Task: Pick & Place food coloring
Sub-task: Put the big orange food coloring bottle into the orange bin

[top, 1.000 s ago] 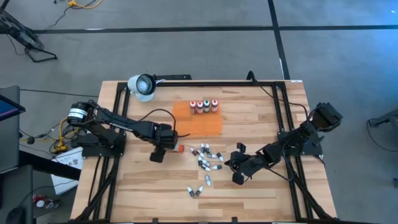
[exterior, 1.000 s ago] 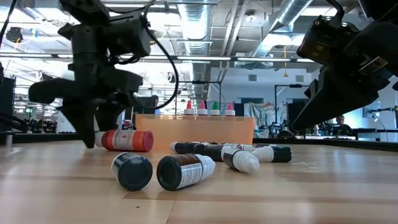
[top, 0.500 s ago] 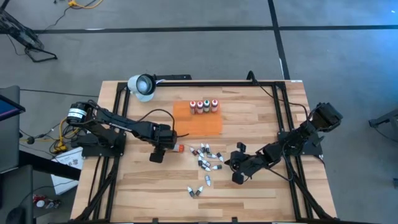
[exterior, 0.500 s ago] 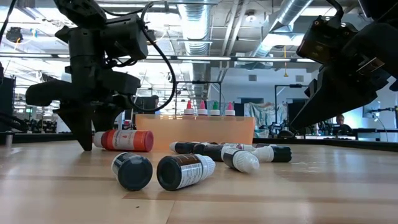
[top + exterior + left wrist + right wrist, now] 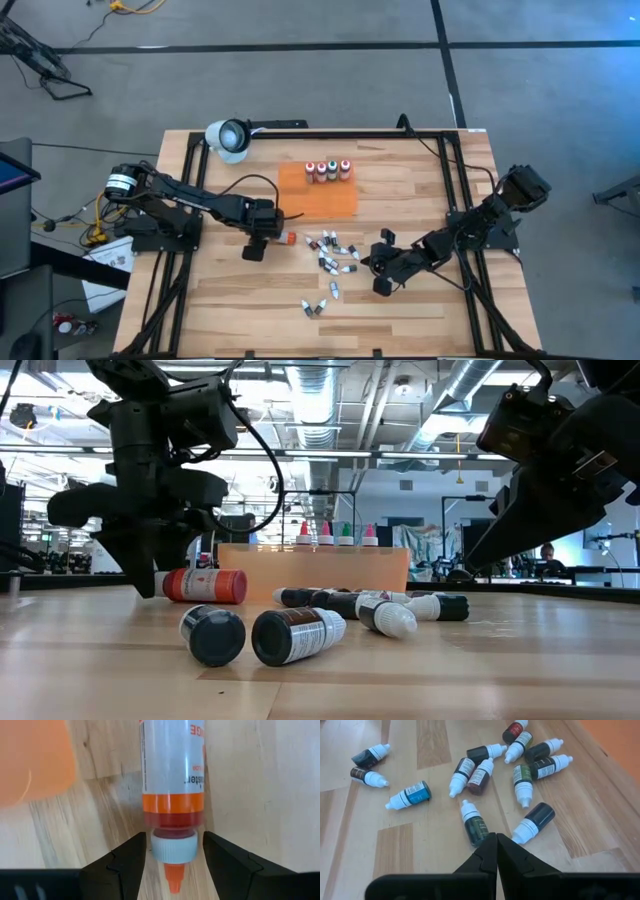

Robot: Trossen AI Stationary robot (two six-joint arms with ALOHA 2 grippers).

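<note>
Left gripper (image 5: pixel 172 857): we see it low over the table (image 5: pixel 420 300), fingers parted on either side of the white cap of a lying orange bottle (image 5: pixel 172 780), not yet pinching it.
Orange bottle: we find it on its side on the wood, just beside the near left corner of the orange tray (image 5: pixel 318 200).
Right gripper (image 5: pixel 496 851): we see its fingers pressed together and holding nothing, near the scattered small vials (image 5: pixel 485 767).
Small vials: we count a loose cluster lying mid-table, and two more (image 5: pixel 255 635) apart toward the front edge.
Standing bottles (image 5: pixel 328 169): we see four upright in a row on the tray's far side.
</note>
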